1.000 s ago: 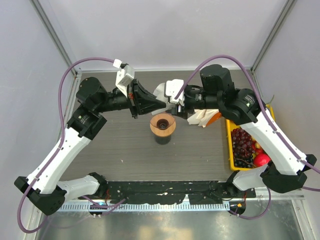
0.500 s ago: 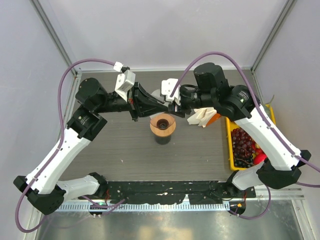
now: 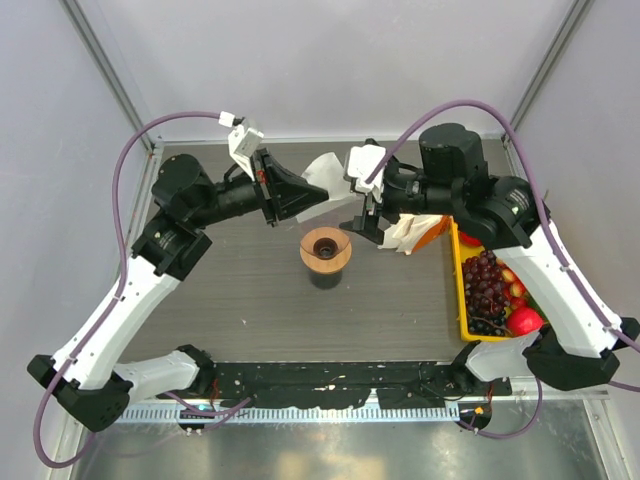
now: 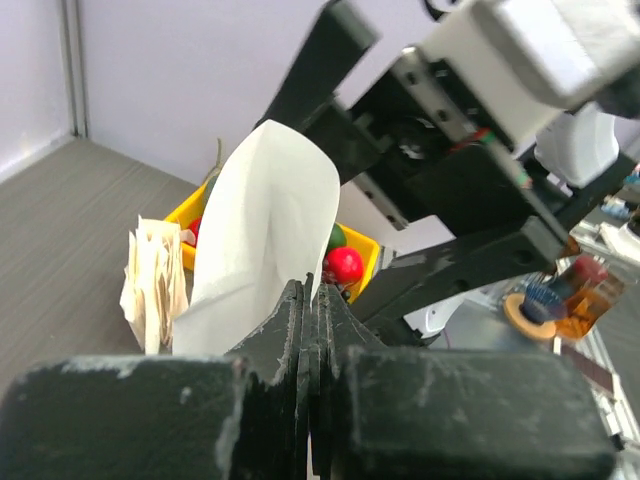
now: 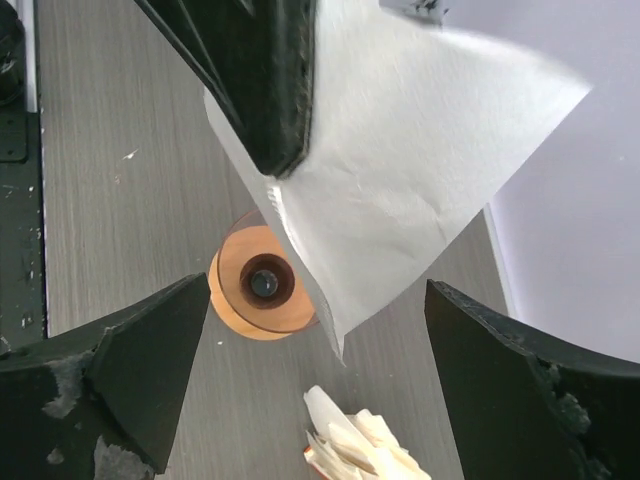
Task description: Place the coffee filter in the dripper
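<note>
Aloft, left jaws pinching coffee filter (image 3: 322, 171), right jaws wide apart, holding nothing.

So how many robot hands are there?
2. The left gripper is shut on the paper filter, up near the dripper. The right gripper is open, facing it. None looks hidden.

Robotics lab cell: dark bench (image 3: 250, 290) boxed by pale panels (image 3: 330, 60) on metal posts (image 3: 106, 70); robot arms (image 3: 120, 310) bolted at its near edge.
</note>
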Action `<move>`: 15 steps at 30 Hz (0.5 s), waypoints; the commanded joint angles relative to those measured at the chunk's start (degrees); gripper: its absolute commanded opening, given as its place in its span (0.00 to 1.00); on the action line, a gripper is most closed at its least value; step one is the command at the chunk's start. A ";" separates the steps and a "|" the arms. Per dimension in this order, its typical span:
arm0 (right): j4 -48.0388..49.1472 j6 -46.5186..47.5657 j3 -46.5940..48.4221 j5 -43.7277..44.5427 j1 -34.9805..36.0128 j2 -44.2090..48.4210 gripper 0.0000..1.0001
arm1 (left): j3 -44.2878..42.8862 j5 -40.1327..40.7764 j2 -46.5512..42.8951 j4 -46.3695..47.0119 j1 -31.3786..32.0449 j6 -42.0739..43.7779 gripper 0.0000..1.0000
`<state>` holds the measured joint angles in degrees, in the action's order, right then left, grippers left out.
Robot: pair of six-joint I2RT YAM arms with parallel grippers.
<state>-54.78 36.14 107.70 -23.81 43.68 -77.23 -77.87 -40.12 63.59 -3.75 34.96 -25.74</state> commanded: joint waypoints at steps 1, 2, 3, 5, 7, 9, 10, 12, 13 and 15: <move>3.46 1.47 1.45 4.56 0.88 1.39 0.98 | -0.09 5.05 0.56 -1.87 -0.24 -7.74 0.00; 3.20 2.35 1.81 4.39 0.79 1.21 0.99 | 0.43 4.88 0.65 -1.62 -0.16 -9.05 0.00; 3.89 2.36 2.25 3.69 0.79 1.03 0.99 | 0.96 4.35 0.83 -0.74 -0.24 -10.20 0.00; 4.42 2.79 2.69 2.11 0.97 0.77 1.00 | 2.19 3.82 0.92 0.93 -0.16 -12.40 0.00; 4.07 2.88 3.56 1.31 1.05 -0.11 0.96 | 2.19 3.73 1.18 1.64 -0.16 -13.02 0.00; 3.37 3.32 4.09 0.35 1.14 -0.90 0.92 | 1.67 3.12 1.71 1.90 -0.24 -13.37 0.00; 3.37 3.50 4.10 -0.44 1.14 -1.25 0.90 | 1.58 2.16 1.97 3.21 -0.16 -13.81 0.00; 3.28 3.94 3.92 -1.06 1.32 -1.60 0.85 | 1.49 0.84 2.41 5.31 -0.07 -15.04 0.00; 3.28 3.94 3.83 -1.23 1.32 -1.52 0.81 | 1.58 0.22 2.50 6.11 -0.15 -15.22 0.00; 2.58 4.20 3.83 -1.85 1.49 -1.78 0.76 | 1.75 -0.22 2.50 7.44 -0.07 -15.75 0.00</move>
<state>-53.36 39.22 109.60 -23.44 44.58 -78.74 -75.79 -37.93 66.52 -2.76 34.89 -38.92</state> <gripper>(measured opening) 0.802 0.035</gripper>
